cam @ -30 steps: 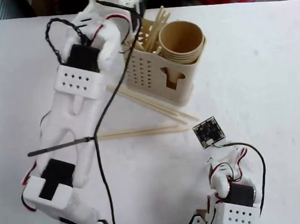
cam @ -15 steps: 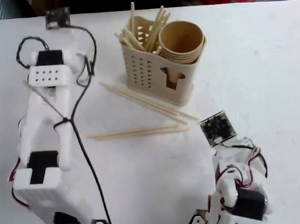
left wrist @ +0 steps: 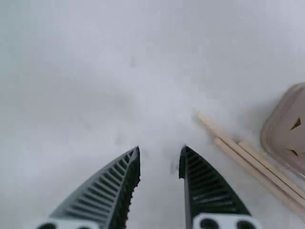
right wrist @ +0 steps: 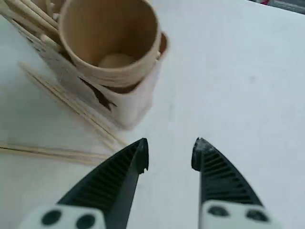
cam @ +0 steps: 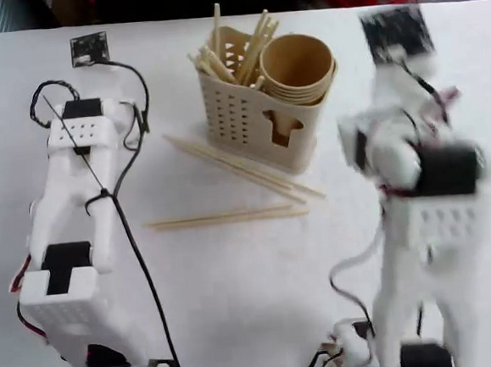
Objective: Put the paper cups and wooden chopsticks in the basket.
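The left arm's fingers [left wrist: 112, 195] and right arm's fingers [right wrist: 119, 181] stood narrowly parted, holding nothing, above bare surface [cam: 238, 303]. Loose wooden chopsticks [cam: 231, 217] lay in 2 groups before the basket [cam: 249, 124], 1 group slanting just beside its front wall. Farther off, paper cups [cam: 296, 65] sat stacked inside it, near the surface's far edge.

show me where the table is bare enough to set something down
Widest bare patch: the near middle of the table, bordered by the left arm, the right arm and the loose chopsticks. Also bare: the far-right corner beyond the right arm. Crowded: in front of the basket, where those chopsticks lie.
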Available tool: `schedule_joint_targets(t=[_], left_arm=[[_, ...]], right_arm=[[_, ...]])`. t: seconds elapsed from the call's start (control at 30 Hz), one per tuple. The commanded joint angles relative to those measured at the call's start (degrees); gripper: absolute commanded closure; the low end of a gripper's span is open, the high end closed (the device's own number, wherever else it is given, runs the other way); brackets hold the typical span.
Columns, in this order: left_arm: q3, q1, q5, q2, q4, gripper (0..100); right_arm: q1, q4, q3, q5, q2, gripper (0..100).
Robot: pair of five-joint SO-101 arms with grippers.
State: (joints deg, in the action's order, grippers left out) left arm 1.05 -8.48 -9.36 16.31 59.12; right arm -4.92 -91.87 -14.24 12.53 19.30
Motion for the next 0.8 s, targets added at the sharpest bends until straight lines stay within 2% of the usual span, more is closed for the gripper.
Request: schedule_joint_targets(t=[0.0, 0.27, 0.53, 0.77], left_arm=[[0.35, -0.48, -0.26, -0.48, -1.32, 85], [0.44, -0.48, -0.26, -0.48, -1.49, 85], [0.70, -0.31, -0.26, -0.48, -1.49, 85], [0.70, -0.13, -0.26, -0.48, -1.49, 85]], right_arm=[[-4.18, -3.74, -19.96, -6.33, -14.99, 83.6], [-4.62, -6.11, -44.92, -14.59, -33.36, 83.5], [0.66, -6.29, -45.63, -15.03, -43.30, 83.5], [3.21, -6.29, -44.57, -14.59, -44.44, 83.5]])
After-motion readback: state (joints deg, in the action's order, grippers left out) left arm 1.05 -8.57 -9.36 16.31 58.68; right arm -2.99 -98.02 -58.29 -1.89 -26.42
